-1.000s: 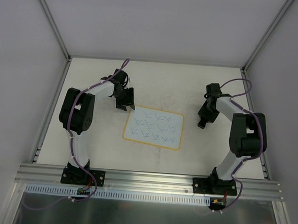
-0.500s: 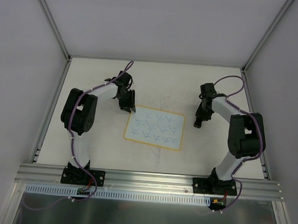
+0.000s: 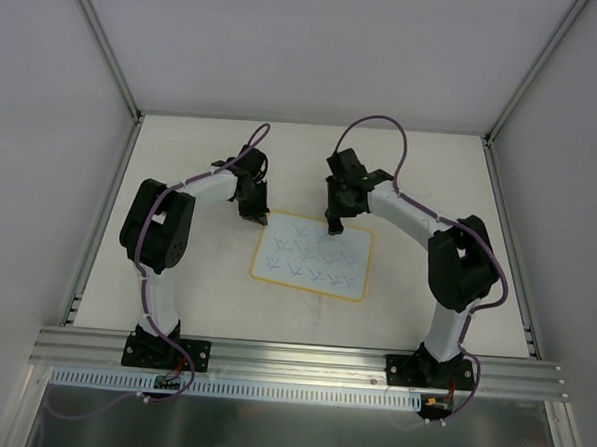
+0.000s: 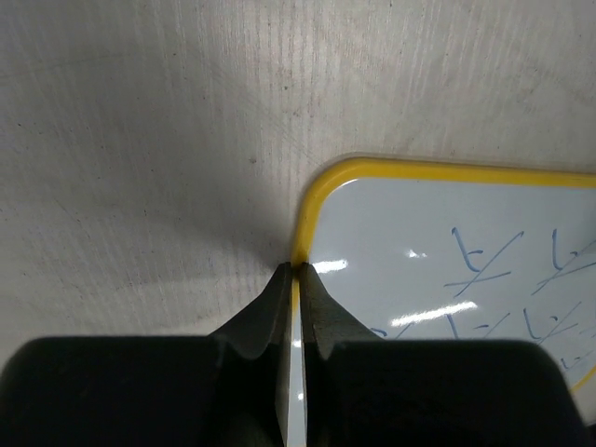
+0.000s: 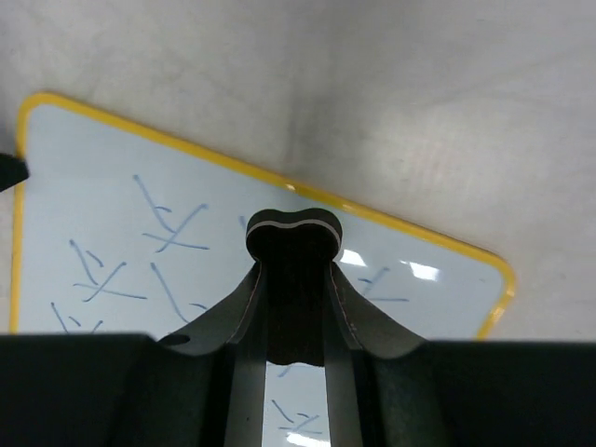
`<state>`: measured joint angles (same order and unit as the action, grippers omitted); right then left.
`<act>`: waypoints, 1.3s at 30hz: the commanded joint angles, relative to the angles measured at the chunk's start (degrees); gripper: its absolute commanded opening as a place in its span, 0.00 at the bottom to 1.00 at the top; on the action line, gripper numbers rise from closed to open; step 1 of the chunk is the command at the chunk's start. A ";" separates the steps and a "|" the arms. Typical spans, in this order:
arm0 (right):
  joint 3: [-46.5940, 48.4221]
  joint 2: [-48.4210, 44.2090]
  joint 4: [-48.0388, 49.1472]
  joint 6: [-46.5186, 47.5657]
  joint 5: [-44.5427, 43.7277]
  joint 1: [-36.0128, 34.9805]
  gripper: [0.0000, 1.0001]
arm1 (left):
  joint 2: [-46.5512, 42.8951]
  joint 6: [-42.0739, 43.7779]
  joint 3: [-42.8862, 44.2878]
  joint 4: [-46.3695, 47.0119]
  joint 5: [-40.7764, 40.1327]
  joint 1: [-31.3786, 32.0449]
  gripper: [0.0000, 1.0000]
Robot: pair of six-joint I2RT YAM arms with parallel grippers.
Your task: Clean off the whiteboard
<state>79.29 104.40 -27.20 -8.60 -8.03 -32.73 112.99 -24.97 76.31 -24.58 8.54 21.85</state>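
- Top view: the whiteboard (image 3: pixel 313 259) lies flat mid-worktop (image 3: pixel 195 278), between my two arms. The left tool (image 3: pixel 256 213) sits at its far-left corner and the right tool (image 3: pixel 332 225) hangs over its far edge.
- Top view again: blue scribbles (image 3: pixel 294 271) run across most of the white face. I'd say the wiping has barely begun, if at all.
- Left wrist: the left tool (image 4: pixel 296 272) is pinched nearly shut with the board's thin edge between its fingers. Its tips grip the yellow border at the board's edge, just below the rounded corner. That looks to me like pinning the board so it won't slide.
- Left wrist: marks (image 4: pixel 484 265) show on the white just beside that corner.
- Right wrist: the right tool (image 5: pixel 293 268) is clamped on a dark eraser (image 5: pixel 292 231), whose end pokes out past the fingertips, over the board near its far border.
- Right wrist: strokes (image 5: pixel 172 228) lie left of the eraser and more below it. I can't tell whether the pad is touching yet.
- My read: grip and bracing are done, and nearly the whole face is left to clear.
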 commanded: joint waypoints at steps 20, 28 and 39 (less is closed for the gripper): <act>16.26 19.80 -8.83 10.36 -2.24 -12.62 0.00 | 3.11 -2.27 -3.63 -3.46 -5.46 0.48 0.00; 2.20 12.42 -8.22 7.02 -5.41 -9.20 0.00 | 3.82 -2.98 -3.54 -3.90 -6.77 0.04 0.00; -17.83 -2.88 -3.30 -0.01 -7.34 -0.85 0.00 | 4.34 -2.71 -2.66 -4.60 -6.51 -0.14 0.00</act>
<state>66.85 103.20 -22.90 -6.72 -9.74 -35.75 112.88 -28.45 75.57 -23.55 7.55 22.15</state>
